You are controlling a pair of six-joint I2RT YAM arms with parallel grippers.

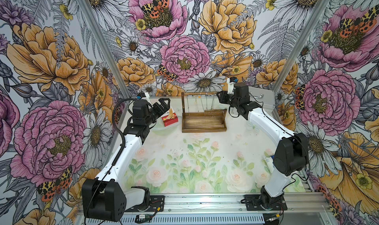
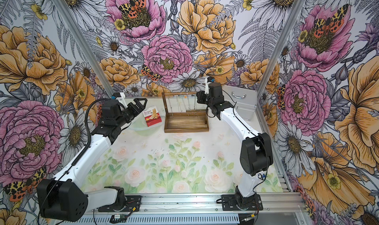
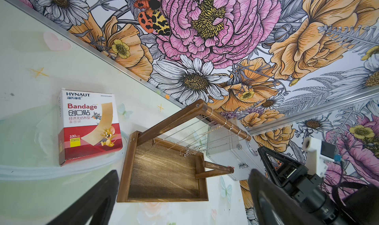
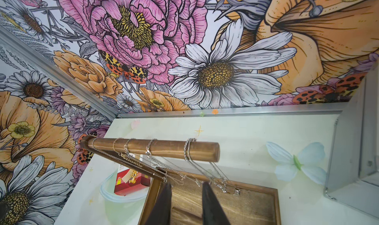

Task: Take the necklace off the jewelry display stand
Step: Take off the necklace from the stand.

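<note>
In both top views the stand sat mid-frame, necklaces on its rod, the box just left, the case right behind.

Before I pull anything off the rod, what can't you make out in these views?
- Necklaces: in both top views the chains are too thin to count or separate.
- Right gripper: in the right wrist view its fingers overlap the chains' lower ends, so whether a chain lies between them is unclear.
- Silver case: partly behind the right arm in both top views; cut by the right wrist view's edge.
</note>
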